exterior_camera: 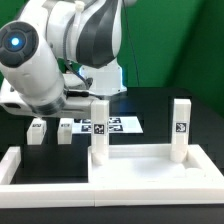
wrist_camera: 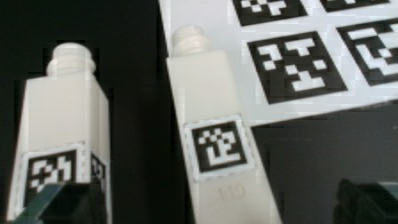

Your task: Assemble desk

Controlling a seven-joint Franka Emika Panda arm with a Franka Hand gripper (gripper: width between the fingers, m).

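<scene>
The white tabletop panel (exterior_camera: 140, 157) lies at the front with two leg blocks standing upright on it, one (exterior_camera: 100, 128) towards the exterior view's left and one (exterior_camera: 179, 127) on its right. Two more tagged leg blocks (exterior_camera: 38, 130) (exterior_camera: 66, 129) lie on the black table. The wrist view shows these two side by side: one (wrist_camera: 59, 130) and one (wrist_camera: 219, 140) beside the marker board. My gripper (wrist_camera: 214, 205) is open above them. Its dark fingertips (wrist_camera: 64, 203) stand wide on either side of the leg nearer the board, without touching it. In the exterior view the arm hides the fingers.
The marker board (exterior_camera: 117, 125) (wrist_camera: 311, 50) lies flat just past the loose legs. A long low white border wall (exterior_camera: 100, 186) runs along the table's front and up both sides. The arm's bulk (exterior_camera: 60, 50) hangs over the exterior view's left.
</scene>
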